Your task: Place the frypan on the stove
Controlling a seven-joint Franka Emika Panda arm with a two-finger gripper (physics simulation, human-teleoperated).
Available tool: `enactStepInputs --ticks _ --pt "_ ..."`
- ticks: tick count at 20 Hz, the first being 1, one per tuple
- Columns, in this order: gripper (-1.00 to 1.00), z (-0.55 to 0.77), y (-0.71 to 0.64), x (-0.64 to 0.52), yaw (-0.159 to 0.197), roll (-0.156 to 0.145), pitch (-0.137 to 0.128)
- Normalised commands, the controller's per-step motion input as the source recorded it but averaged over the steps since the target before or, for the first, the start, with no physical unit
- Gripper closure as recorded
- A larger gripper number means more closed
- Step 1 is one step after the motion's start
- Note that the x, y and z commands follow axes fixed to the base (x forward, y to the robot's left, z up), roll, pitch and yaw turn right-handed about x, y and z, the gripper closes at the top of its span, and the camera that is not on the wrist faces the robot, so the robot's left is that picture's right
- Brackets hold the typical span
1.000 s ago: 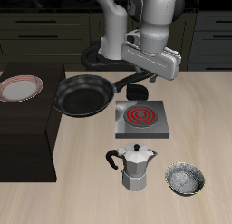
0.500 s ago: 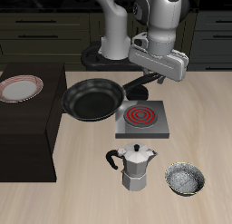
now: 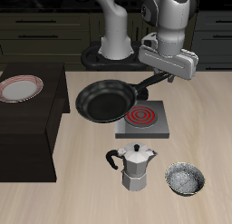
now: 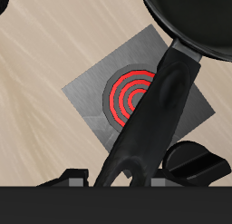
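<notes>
The gripper [image 3: 154, 80], jaws clamped on the handle, holds the frypan [image 3: 104, 100] above the table, its bowl overlapping the stove [image 3: 143, 119] edge, while only the wrist view shows the handle crossing the coil.

In the exterior view, the gripper [image 3: 161, 76] has its fingertips showing below its own grey housing, so its grasp on the frypan [image 3: 106, 101] handle can be read there. The pan covers one corner of the stove [image 3: 145, 126]. In the wrist view, the frame edge cuts the pan's bowl [image 4: 195, 24] to a partial arc, the handle crosses the red coil [image 4: 131, 93], and the knob block [image 4: 195, 161] shows only partly behind it. The fingers [image 4: 77, 176] are barely visible above a dark band.
</notes>
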Motion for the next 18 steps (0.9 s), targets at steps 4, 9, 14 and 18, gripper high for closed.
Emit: enactStepInputs --ticks 4,9,14,18 --pt "1.0 -0.04 0.24 -0.24 -0.006 0.022 -0.001" --pt "1.0 -0.09 0.2 -0.14 0.016 0.029 0.003" --pt "1.0 -0.09 0.28 -0.15 0.022 0.011 -0.006" --pt "1.0 -0.02 0.34 -0.23 0.011 0.044 -0.015"
